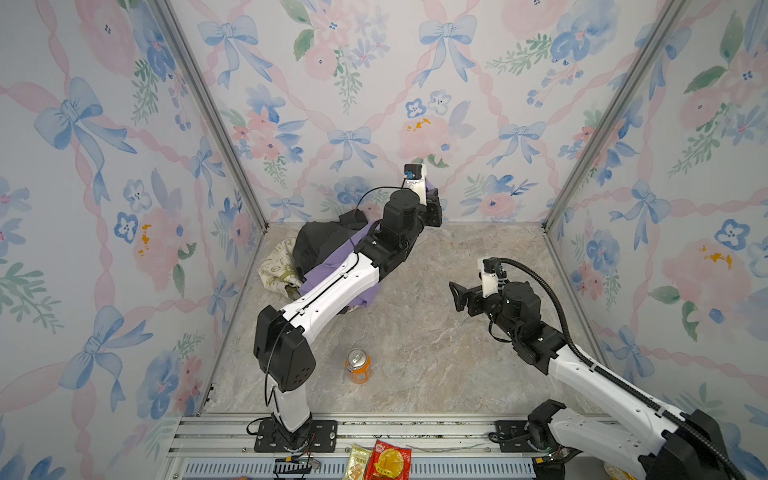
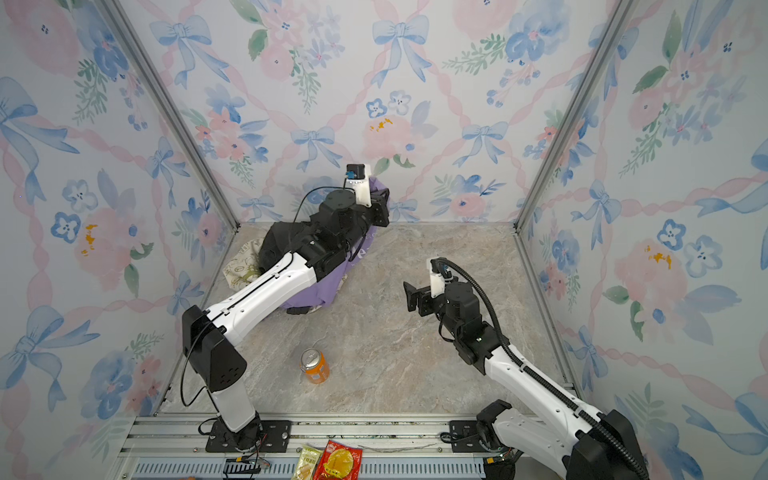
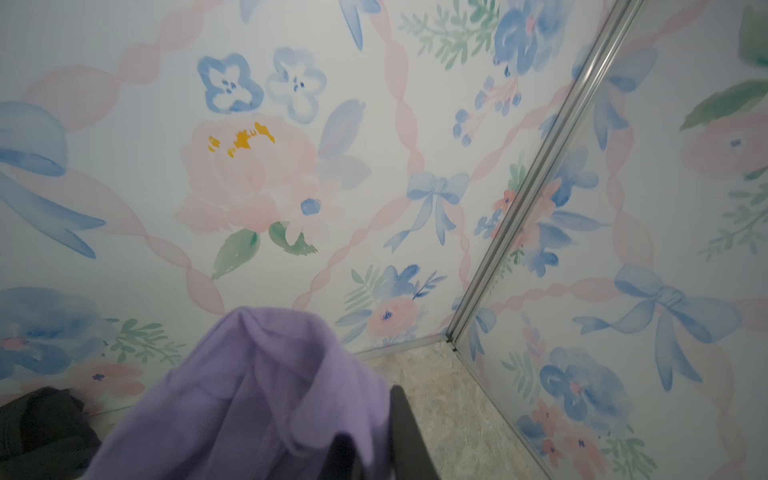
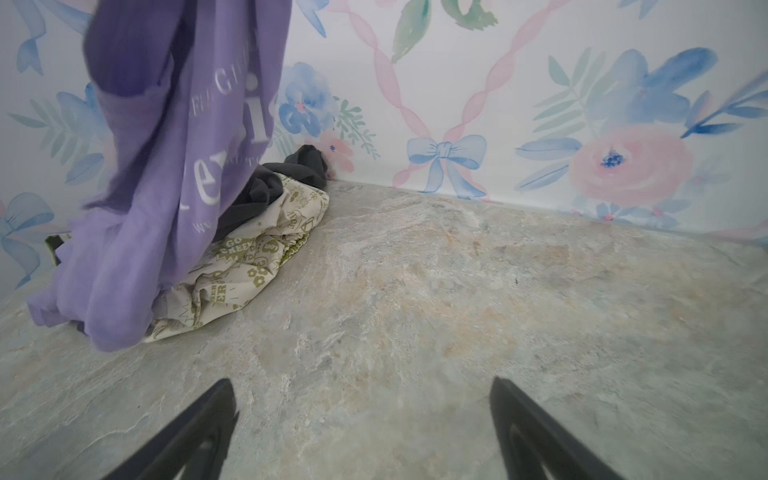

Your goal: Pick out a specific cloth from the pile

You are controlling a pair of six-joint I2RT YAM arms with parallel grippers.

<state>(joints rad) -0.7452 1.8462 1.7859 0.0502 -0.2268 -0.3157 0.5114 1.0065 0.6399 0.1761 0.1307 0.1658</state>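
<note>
The soft lavender-purple cloth (image 4: 166,158) with white lettering hangs from the raised left gripper (image 1: 433,198) near the back wall, its lower end on the pile (image 4: 257,249) of dark grey and cream garments in the far-left corner. Those jaws pinch it. The right gripper (image 4: 361,386) gapes wide, empty.

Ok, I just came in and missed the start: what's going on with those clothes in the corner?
The left gripper holds the lavender cloth raised near the back wall; its lower end rests on the pile of dark grey and cream garments. The right gripper hovers open and empty over the table. An orange can stands untouched in front.
</note>
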